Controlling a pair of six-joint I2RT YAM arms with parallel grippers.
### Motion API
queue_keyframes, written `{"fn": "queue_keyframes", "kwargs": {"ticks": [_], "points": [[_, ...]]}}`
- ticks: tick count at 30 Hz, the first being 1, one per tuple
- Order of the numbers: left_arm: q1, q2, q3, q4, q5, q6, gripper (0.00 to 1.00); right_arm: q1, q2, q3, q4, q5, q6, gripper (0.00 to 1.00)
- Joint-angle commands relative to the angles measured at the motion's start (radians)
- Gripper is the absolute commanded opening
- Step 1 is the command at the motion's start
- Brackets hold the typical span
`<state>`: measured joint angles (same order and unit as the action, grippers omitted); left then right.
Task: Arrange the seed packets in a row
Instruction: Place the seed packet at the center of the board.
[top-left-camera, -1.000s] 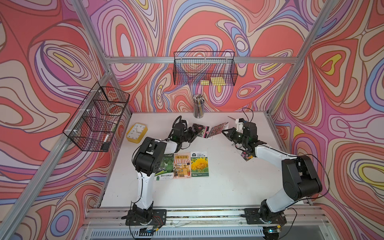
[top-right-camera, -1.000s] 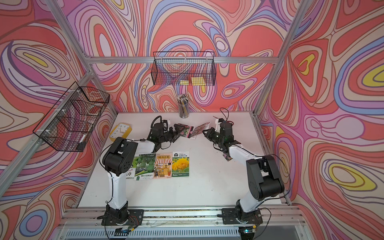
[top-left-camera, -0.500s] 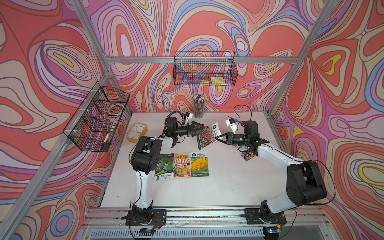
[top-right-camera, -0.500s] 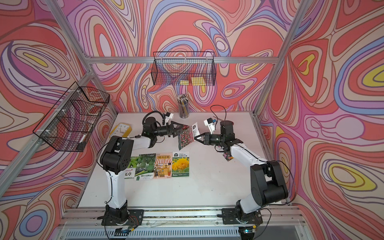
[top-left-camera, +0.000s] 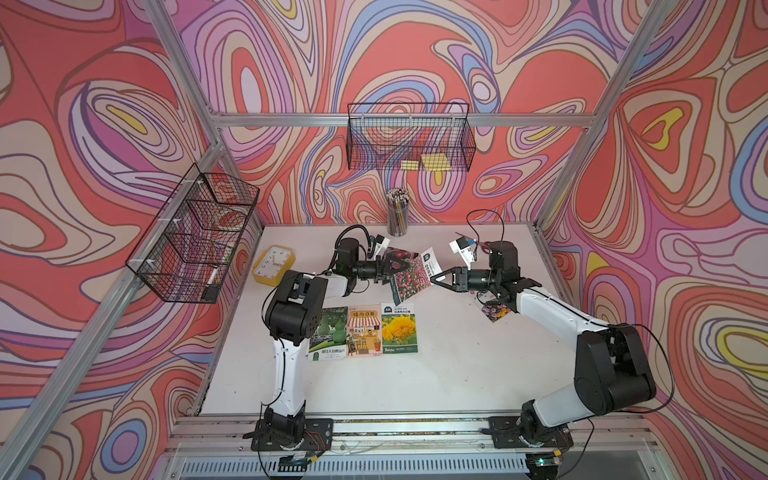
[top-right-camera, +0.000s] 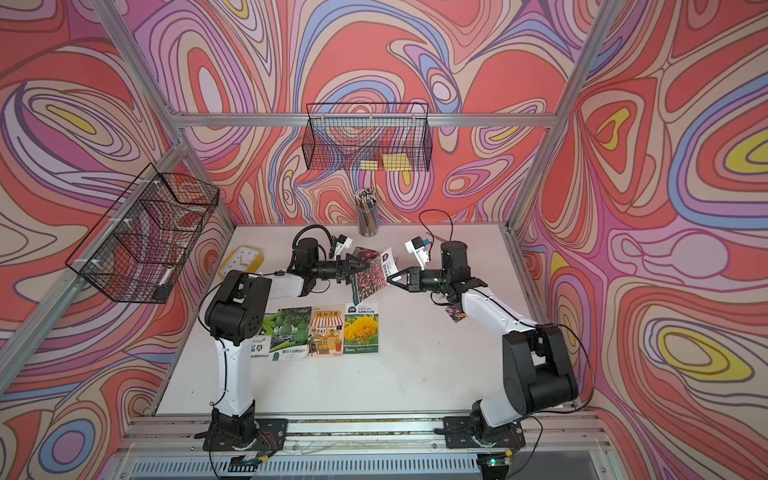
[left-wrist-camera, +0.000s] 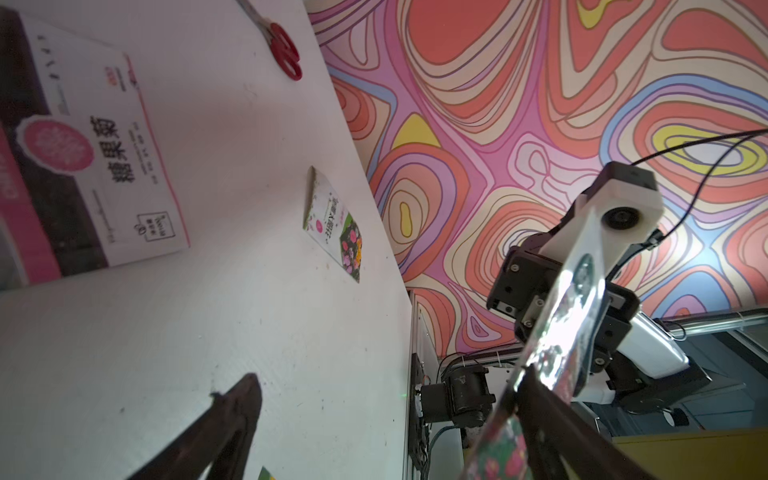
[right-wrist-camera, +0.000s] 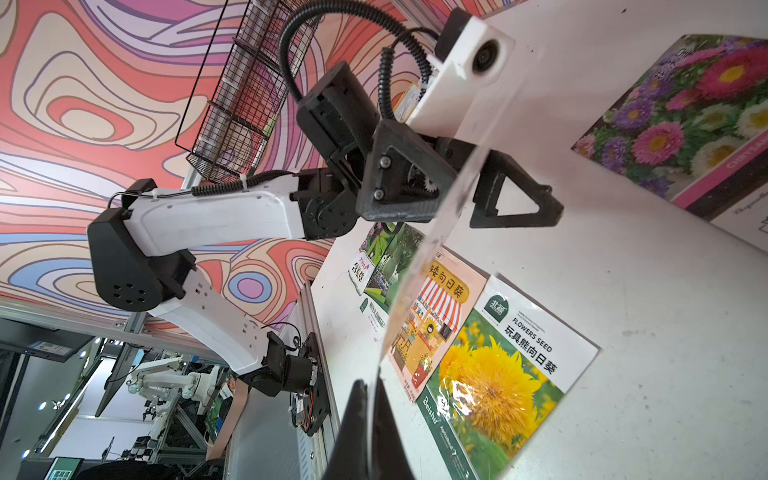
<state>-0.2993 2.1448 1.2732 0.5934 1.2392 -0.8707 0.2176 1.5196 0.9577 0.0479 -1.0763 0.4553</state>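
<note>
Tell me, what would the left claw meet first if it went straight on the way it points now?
Most likely the glossy pink-flower seed packet that the shut right claw holds up; the open left claw seems to straddle its edge. Depth is unclear.

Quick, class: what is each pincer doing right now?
Left pincer: open, jaws either side of the pink flower packet.
Right pincer: closed, holding that packet.
</note>
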Motion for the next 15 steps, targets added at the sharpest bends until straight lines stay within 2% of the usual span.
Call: {"fn": "queue_keyframes", "kwargs": {"ticks": [1, 4, 6, 8, 11, 13, 15], "points": [[-0.022, -0.065, 0.054, -0.294, -0.013, 0.251, 0.96, 0.002, 0.024, -0.004, -0.011, -0.014, -0.028, 0.00], [-0.025, -0.064, 0.028, -0.152, 0.019, 0.147, 0.94, 0.001, 0.041, 0.006, -0.007, -0.017, -0.029, 0.00], [-0.026, -0.062, 0.001, 0.004, 0.046, 0.029, 0.93, -0.002, 0.043, 0.007, -0.011, -0.017, -0.036, 0.00], [-0.026, -0.041, -0.021, 0.296, 0.087, -0.179, 0.91, -0.008, 0.049, 0.007, -0.018, -0.015, -0.043, 0.00], [-0.026, 0.028, 0.000, 0.695, 0.122, -0.508, 0.79, -0.023, 0.063, 0.007, -0.031, -0.008, -0.052, 0.00], [-0.029, 0.047, 0.016, 0.730, 0.137, -0.552, 0.64, -0.035, 0.066, 0.009, -0.037, -0.002, -0.058, 0.00], [-0.032, 0.046, 0.009, 0.728, 0.143, -0.546, 0.56, -0.046, 0.068, 0.010, -0.039, 0.004, -0.059, 0.00]]}}
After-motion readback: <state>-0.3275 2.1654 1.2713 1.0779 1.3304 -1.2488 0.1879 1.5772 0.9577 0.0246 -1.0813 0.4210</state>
